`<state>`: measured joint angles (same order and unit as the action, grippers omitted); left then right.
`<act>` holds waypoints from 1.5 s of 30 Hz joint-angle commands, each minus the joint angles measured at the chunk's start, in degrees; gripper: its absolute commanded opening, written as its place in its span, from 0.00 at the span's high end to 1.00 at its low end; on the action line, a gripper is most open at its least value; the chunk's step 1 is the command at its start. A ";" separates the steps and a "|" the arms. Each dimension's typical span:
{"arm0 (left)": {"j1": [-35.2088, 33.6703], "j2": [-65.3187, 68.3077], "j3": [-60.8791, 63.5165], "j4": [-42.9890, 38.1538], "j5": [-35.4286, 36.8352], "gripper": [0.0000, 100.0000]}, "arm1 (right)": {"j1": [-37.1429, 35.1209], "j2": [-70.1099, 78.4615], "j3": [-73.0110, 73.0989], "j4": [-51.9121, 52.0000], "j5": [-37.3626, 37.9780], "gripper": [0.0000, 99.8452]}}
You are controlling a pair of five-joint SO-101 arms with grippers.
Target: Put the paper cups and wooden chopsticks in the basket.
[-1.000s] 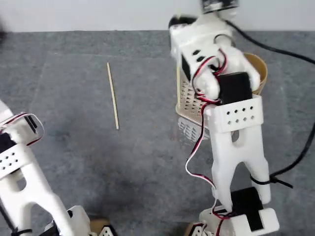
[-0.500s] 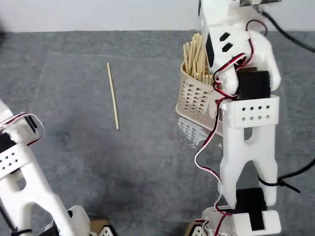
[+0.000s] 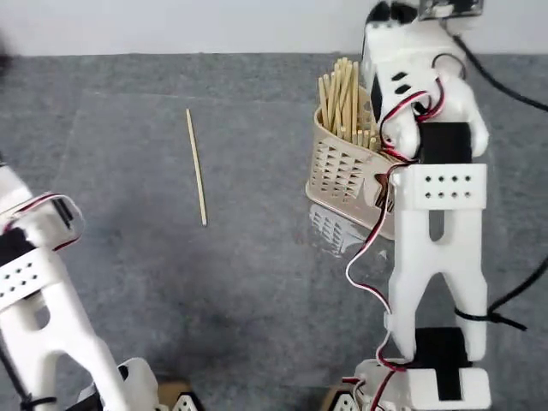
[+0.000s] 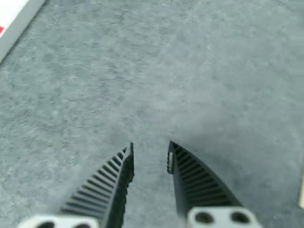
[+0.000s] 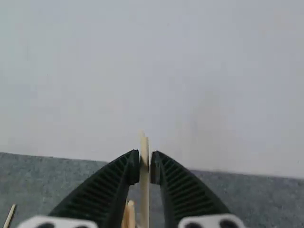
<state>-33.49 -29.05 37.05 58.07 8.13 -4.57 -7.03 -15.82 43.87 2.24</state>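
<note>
OK, right gripper [image 5: 145, 155] is opening on the held chopstick [image 5: 144, 142]. The stick runs between the fingers and its tip pokes just past them toward the white wall [image 5: 142, 57]. I judge it's gripped lengthwise like that so it can drop end-first into the basket [image 3: 338, 175] with the rest.

The basket sits right of centre on the grey mat [image 3: 257, 282]. The bundle of chopsticks [image 3: 342, 98] stands upright in it, leaning on the left wall. The right arm [image 3: 432, 197] is over the basket's right side, so that side is crowded. The room to come out is up and left.

The left gripper [image 4: 149, 151] has a narrow gap between its fingers, nothing in it, and points down at bare mat. The left arm [image 3: 38, 291] is near left, by the edge of the high view, just starting to move.

The loose chopstick [image 3: 196, 167] lies flat left of centre, running near to far, well apart from the basket and touching nothing. There's open mat all round it, so approach is easy from any side. It lies flat on the mat though, so I expect a fiddly pinch. My guess is it's the left arm's job, being closer.

The basket is close to the far edge of the mat, by the wall, so there's little room behind it.
</note>
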 commanded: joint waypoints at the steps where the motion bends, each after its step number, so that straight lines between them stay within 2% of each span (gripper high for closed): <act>1: 5.01 -2.55 -1.36 0.79 -0.53 0.88 | 0.31 -5.32 -1.93 4.00 0.26 0.80; 6: 12.57 -1.93 -5.76 1.32 -0.53 0.88 | -0.84 -10.15 -2.81 12.62 0.62 0.79; 11: 18.99 1.05 -12.70 1.49 -0.44 0.88 | -6.73 -14.02 -2.73 36.09 0.18 0.79; 13: 20.92 4.84 -16.48 2.64 -0.44 0.88 | -9.80 -14.29 -2.64 44.00 0.09 0.83; 17: 24.62 15.38 -28.70 7.74 -0.53 0.88 | -15.34 -14.37 -0.18 50.51 0.09 1.00; 18: 25.67 18.64 -32.57 9.67 -0.53 0.88 | -16.13 -14.73 1.85 50.86 0.09 0.97; 24: 29.98 40.79 -58.24 21.45 -0.53 0.88 | -19.47 -14.81 18.99 47.34 -2.46 0.99; 34: 30.77 80.53 -108.70 37.71 -0.53 0.86 | -19.82 -14.90 47.82 22.20 -4.92 0.99; 39: 31.12 96.79 -127.08 39.82 -0.53 0.80 | -19.82 -14.90 53.71 15.60 -9.85 0.99; 45: 31.65 108.22 -133.14 36.66 -0.53 0.80 | -19.74 -14.90 54.59 15.69 -9.93 0.99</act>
<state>-2.37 77.49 -91.38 97.19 7.87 -24.18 -19.60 38.86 60.40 -7.08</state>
